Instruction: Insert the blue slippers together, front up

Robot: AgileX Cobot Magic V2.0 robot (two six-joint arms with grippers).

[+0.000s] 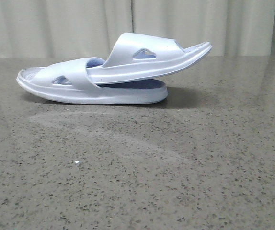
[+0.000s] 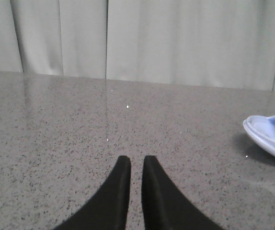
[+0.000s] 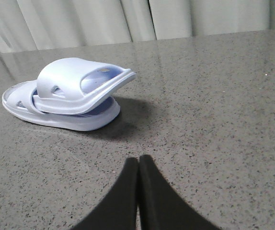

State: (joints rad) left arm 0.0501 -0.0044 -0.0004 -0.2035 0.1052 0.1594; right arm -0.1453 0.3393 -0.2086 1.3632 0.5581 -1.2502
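speckled grey stone surface (image 1: pixel 137 191) fills the foreground of the front view, bare up to the pair of pale lavender-blue moulded foam slippers (image 1: pixel 113 76) lying toward its far side in front of a pale pleated curtain (image 1: pixel 56 24). one slipper lies flat on its sole; the other is pushed under its wide strap and tilts upward, its free end raised clear of the surface.

the black left tool (image 2: pixel 136 165) hangs over bare stone, well apart from the slippers, its fingers narrowed to a thin slit and holding nothing. the black right tool (image 3: pixel 138 163) sits near the slippers, on the side of the raised end, its fingers pressed together, also empty.

judging by the moulded foam, the pair should be light, springy and a little grippy, not fragile. the wide strap or the thick sole edge looks like the best hold; the nested fit seems to depend on friction alone, so a tug could part them.
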